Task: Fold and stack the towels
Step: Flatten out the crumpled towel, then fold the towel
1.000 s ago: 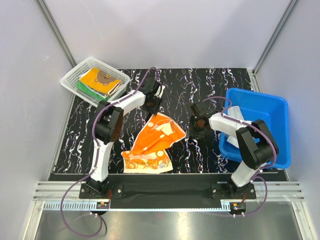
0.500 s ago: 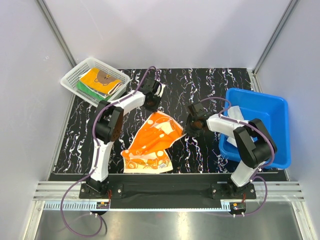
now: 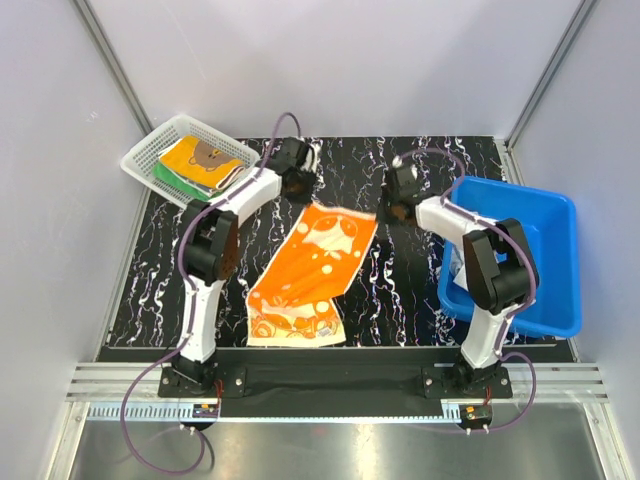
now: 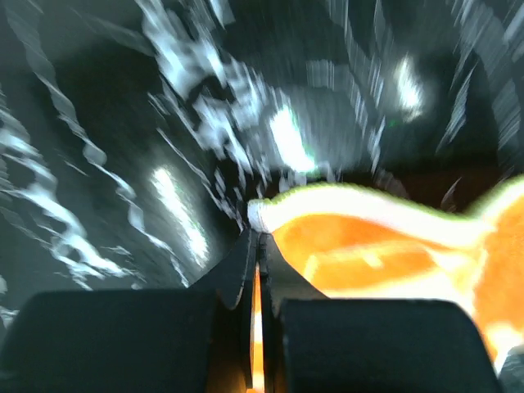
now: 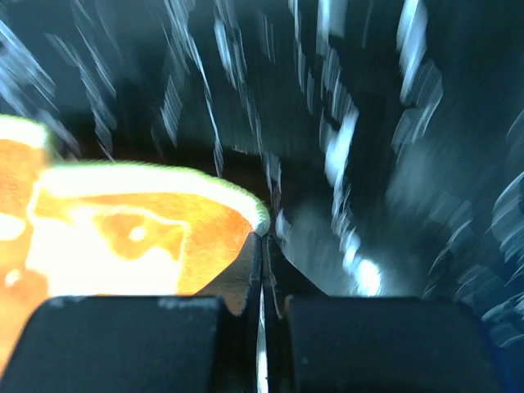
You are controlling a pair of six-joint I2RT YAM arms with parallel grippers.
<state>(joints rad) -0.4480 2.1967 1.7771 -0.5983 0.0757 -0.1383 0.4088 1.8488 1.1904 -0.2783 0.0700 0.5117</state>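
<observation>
Orange towel (image 3: 310, 265) corner tight in left pincer (image 4: 256, 239), another in right pincer (image 5: 262, 242); wrist-view detail only

— Where is the orange towel (image 3: 310, 265)?
— In the middle of the dark table (image 3: 400, 300), its far edge stretched between the two arms. The left gripper (image 3: 296, 184) is at its far left corner, the right gripper (image 3: 398, 209) at its far right corner.
— And other towels?
— A yellow bear towel (image 3: 200, 159) lies in the white basket (image 3: 138, 160), far left.
</observation>
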